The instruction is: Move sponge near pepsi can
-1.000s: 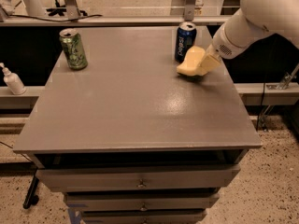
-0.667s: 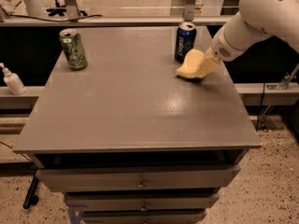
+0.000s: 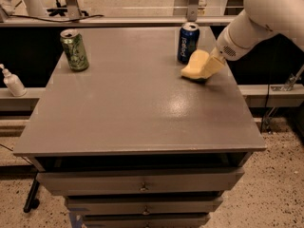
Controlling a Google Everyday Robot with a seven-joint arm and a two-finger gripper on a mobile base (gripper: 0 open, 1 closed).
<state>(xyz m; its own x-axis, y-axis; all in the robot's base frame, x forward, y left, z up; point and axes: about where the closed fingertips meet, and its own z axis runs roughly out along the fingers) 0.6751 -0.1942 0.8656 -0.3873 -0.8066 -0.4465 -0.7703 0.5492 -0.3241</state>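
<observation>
The pale yellow sponge (image 3: 194, 66) lies low at the table's far right, just in front and to the right of the dark blue pepsi can (image 3: 188, 42), a small gap from it. The can stands upright near the back edge. My gripper (image 3: 213, 66) reaches in from the right on a white arm and is opening around the sponge's right end. The sponge's left end is at the table surface and its right end is tilted up slightly.
A green patterned can (image 3: 74, 50) stands upright at the table's far left. The grey table top (image 3: 133, 108) sits over drawers. A white pump bottle (image 3: 13, 82) stands on a ledge to the left. A rail runs behind the table.
</observation>
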